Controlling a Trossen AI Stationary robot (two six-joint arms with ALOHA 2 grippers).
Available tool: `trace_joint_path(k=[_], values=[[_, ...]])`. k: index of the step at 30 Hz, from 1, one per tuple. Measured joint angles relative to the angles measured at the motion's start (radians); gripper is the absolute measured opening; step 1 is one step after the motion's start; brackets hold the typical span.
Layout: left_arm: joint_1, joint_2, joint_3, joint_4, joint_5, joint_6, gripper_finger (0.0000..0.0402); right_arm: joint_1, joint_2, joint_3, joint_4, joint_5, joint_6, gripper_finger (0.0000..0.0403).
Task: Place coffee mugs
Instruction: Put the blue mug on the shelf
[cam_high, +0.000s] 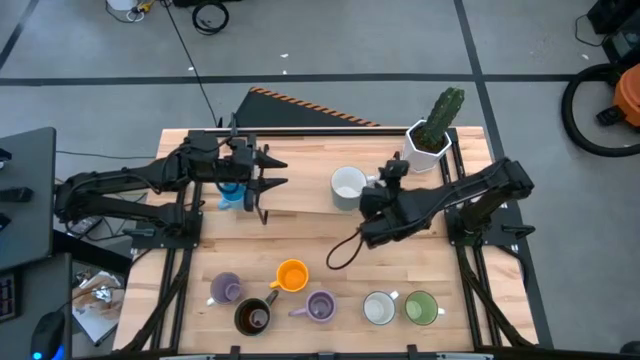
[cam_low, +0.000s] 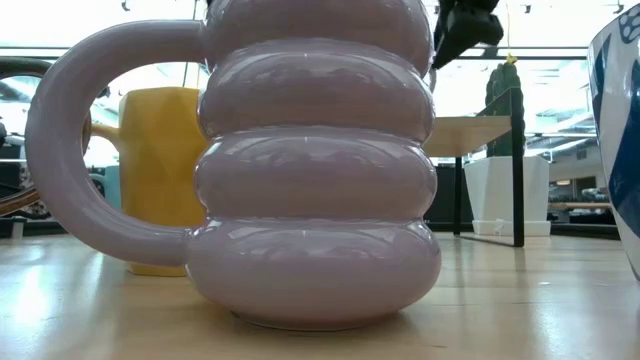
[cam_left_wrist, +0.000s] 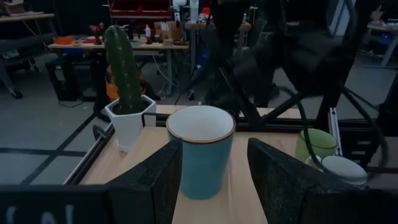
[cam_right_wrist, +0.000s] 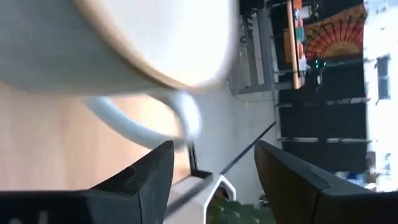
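I can read no brand, label or writing on any mug. My left pincer (cam_high: 262, 183) sits near the tabletop's (cam_high: 300, 235) far left corner, its fingers (cam_left_wrist: 155, 180) part open in the air and its wrist above the blue mug (cam_left_wrist: 199, 151), which stands upright on the wood. My right pincer (cam_high: 378, 185) is by the far edge, right of centre, its fingers spread apart just beside the handle of a grey-blue mug (cam_high: 347, 187) that stands upright on a raised wooden shelf. Just beyond it, at the far right corner, stands the white hexagonal pot with a cactus (cam_high: 434, 133). Along the near edge stand 6 mugs: a lavender mug (cam_high: 226, 288), a dark brown mug (cam_high: 252, 316), an orange mug (cam_high: 291, 275), a second lavender mug (cam_high: 320, 306), a white mug (cam_high: 379, 308) and a green mug (cam_high: 421, 307). A black cable (cam_high: 345, 250) loops over the wood under my right arm.
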Motion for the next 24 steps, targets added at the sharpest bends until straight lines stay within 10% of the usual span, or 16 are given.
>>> trace_joint_path(k=[24], values=[[-0.002,0.028,0.001,-0.048,0.0,0.007,0.0189,-0.077,-0.146,-0.161,0.3,-0.041,-0.123,0.0231]])
